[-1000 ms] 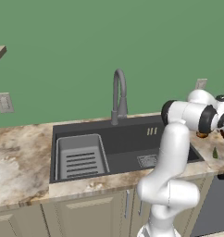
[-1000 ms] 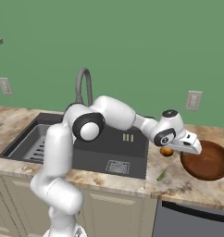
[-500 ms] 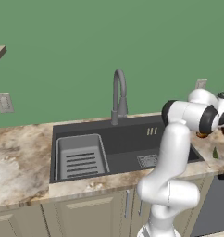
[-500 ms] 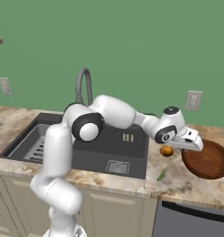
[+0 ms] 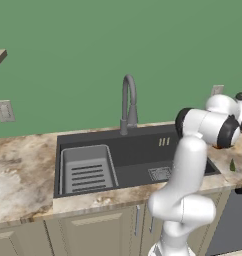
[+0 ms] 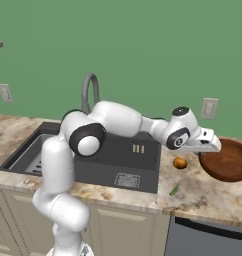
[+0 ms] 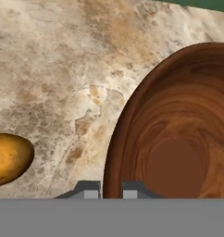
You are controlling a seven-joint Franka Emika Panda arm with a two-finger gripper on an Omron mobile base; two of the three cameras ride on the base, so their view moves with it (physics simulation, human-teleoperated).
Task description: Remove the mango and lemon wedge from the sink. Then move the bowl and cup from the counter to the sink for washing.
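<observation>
Both base views face forward and down, sharing the sink from either side. The hand view sits close above the table just right of the sink.

End effector at bowl rim; mango, lemon wedge on counter

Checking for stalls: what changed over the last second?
The gripper and bowl moved slightly. The gripper stays nearly shut astride the bowl rim; mango and lemon wedge lie on the counter as before.
</observation>
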